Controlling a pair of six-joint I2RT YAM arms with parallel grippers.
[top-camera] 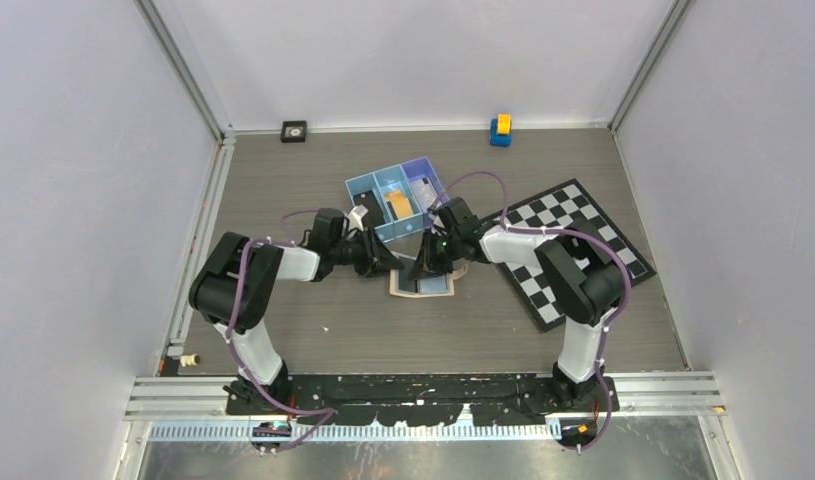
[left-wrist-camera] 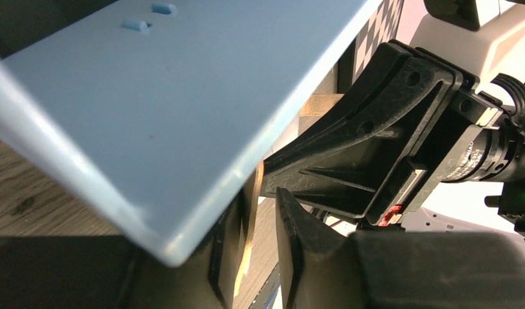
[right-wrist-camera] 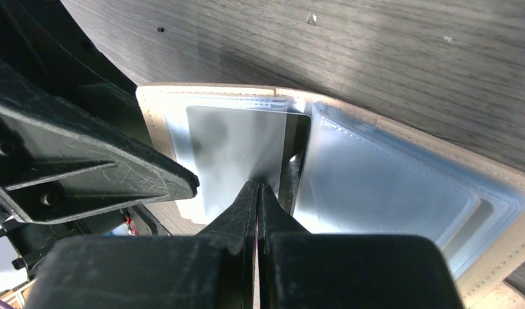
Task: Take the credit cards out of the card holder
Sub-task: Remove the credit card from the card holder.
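Right gripper [right-wrist-camera: 257, 188] is pinched shut at the near edge of a pale card [right-wrist-camera: 234, 145] in the open holder [right-wrist-camera: 208, 90]; whether it grips the card cannot be told. Left gripper [left-wrist-camera: 256, 238] stands narrowly open astride a thin tan edge [left-wrist-camera: 250, 225], one finger clear of it. The holder lies flat on the table [right-wrist-camera: 375, 51], just beside the blue tray [left-wrist-camera: 169, 96], where an orange card [top-camera: 398, 204] rests.

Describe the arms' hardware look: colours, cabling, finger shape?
Left arm and right arm: black joints, white link shells, a purple cable looped along each. Right gripper has matte black, tapered fingers; left gripper matches.
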